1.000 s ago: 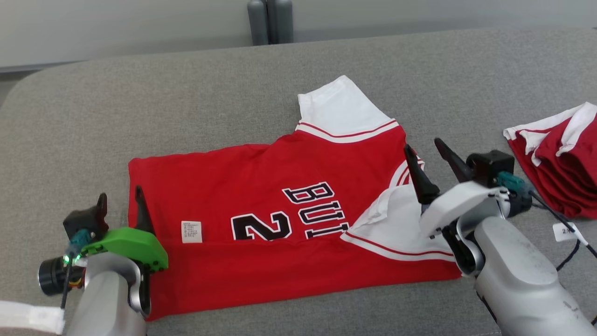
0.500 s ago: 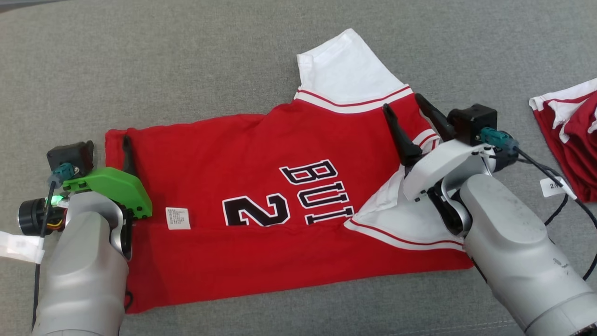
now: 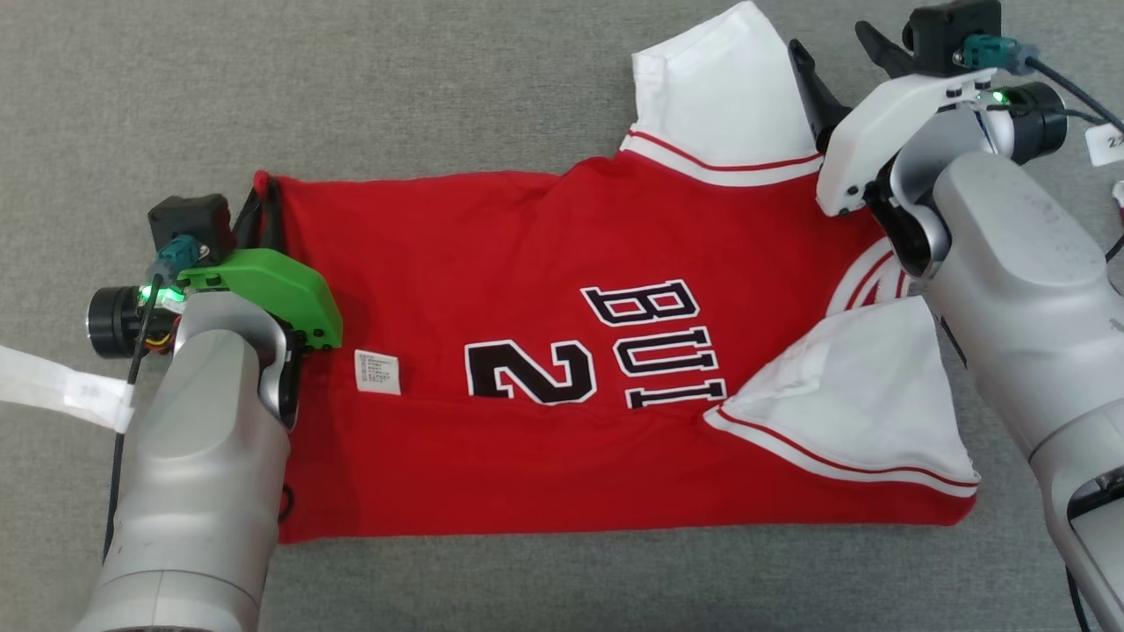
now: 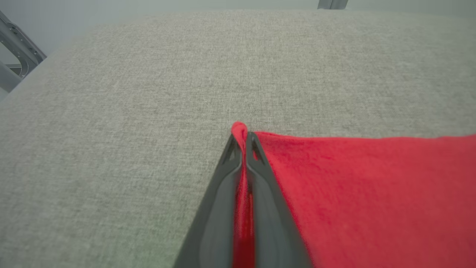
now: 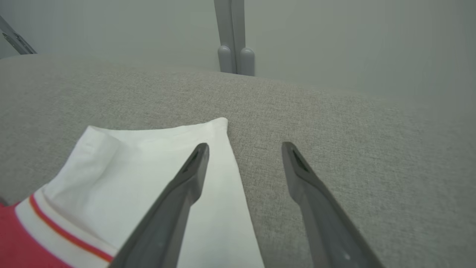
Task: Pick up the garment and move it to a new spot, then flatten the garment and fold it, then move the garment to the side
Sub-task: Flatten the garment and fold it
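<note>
The garment is a red jersey with white sleeves and black lettering, spread flat on the grey padded surface, its lower part folded up. My left gripper is at the jersey's far left corner. In the left wrist view that gripper is shut, with a fold of the red garment pinched between its fingers. My right gripper is open at the far white sleeve. Seen from the right wrist, this gripper has one finger over the sleeve and the other over bare grey surface.
A white paper tag on a cable lies at the right edge, and a white strip at the left edge. Two grey posts stand behind the surface's far edge. A metal frame stands beyond its left corner.
My left gripper has shut on the garment's far left corner. My right gripper, still open, has moved from the near sleeve to the far sleeve. The head camera has tilted down.
</note>
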Robot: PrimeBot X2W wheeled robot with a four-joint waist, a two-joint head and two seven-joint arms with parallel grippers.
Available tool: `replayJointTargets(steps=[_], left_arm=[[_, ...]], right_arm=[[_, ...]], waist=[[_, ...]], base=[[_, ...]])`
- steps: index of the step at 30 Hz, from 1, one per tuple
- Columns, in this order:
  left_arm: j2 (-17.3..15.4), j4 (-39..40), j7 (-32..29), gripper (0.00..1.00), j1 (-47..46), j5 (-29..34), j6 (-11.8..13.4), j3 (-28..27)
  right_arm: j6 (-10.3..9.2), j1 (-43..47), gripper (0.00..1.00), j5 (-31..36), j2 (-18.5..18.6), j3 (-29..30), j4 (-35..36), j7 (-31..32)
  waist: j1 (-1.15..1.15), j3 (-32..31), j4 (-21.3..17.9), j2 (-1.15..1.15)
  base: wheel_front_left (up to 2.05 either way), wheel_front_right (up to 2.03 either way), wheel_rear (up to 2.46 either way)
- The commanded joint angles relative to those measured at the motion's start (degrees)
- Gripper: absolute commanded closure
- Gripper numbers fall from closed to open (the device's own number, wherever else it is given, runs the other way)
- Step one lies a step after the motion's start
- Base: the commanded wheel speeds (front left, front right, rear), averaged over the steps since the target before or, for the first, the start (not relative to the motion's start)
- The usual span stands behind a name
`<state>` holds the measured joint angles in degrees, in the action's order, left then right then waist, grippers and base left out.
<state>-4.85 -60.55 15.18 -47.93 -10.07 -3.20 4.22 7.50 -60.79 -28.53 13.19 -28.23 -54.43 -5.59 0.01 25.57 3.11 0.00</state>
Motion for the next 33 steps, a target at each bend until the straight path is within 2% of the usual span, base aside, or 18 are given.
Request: replayJointTargets(steps=[1,12,13,14,15,16,20,25,29,33], left_arm=[[0.4,0.87,-0.12,1.0,-0.92,0.25,-0.39,0.49],[1.77,6.71,-0.08,1.0,0.19,-1.31,-0.26,4.56],[1.77,7.07,-0.09,1.0,0.27,-1.81,-0.31,5.04],[1.77,7.31,-0.1,1.0,0.35,-2.28,-0.26,5.52],[1.78,7.77,-0.11,1.0,0.45,-3.14,-0.21,6.06],[1.79,8.27,-0.1,1.0,0.5,-3.22,0.09,6.5],[1.79,10.33,-0.07,1.0,0.51,-4.31,1.7,7.29],[1.66,15.42,-0.06,1.0,1.32,-3.24,3.8,5.62],[0.91,18.02,-0.05,1.0,2.46,-2.28,4.06,3.8],[0.13,19.65,-0.05,1.0,4.51,-1.53,3.38,2.37]], right_arm=[[-0.04,-1.33,0.0,-0.4,-0.1,0.26,-1.7,0.66],[-0.04,-9.55,0.0,0.21,0.26,-3.54,-11.96,5.11],[-0.04,-9.71,0.07,0.12,0.01,-3.93,-12.53,5.37],[-0.03,-9.98,0.45,-0.03,0.01,-4.13,-12.88,5.28],[-0.03,-10.35,0.9,0.07,0.11,-4.57,-13.15,4.93],[-0.03,-10.58,1.0,0.0,0.18,-4.81,-13.4,4.78],[-0.07,-12.26,1.0,-0.18,1.4,-4.83,-14.35,1.86],[-0.06,-14.65,1.0,0.67,2.48,-2.72,-16.18,-6.01],[-0.06,-14.78,1.0,1.68,2.93,-0.97,-16.87,-8.99],[-0.06,-11.93,1.0,0.58,2.15,0.92,-13.13,-9.66]], waist=[[-0.01,2.15,2.95,0.0],[-0.01,5.12,7.27,0.0],[-0.01,5.25,7.36,0.0],[-0.01,5.34,7.46,0.0],[-0.01,5.38,7.57,0.0],[-0.01,5.38,7.64,0.0],[-0.01,5.37,7.58,0.0],[-0.01,4.45,6.68,0.0],[-0.01,2.95,5.42,0.0],[-0.01,0.73,3.56,0.0]], base=[[0.0,0.0,0.0],[0.0,0.0,0.0],[0.0,0.0,0.0],[0.0,0.0,0.0],[0.0,0.0,0.0],[0.0,0.0,0.0],[0.0,0.0,0.0],[0.0,0.0,0.0],[0.0,0.0,0.0],[0.0,0.0,0.0]])
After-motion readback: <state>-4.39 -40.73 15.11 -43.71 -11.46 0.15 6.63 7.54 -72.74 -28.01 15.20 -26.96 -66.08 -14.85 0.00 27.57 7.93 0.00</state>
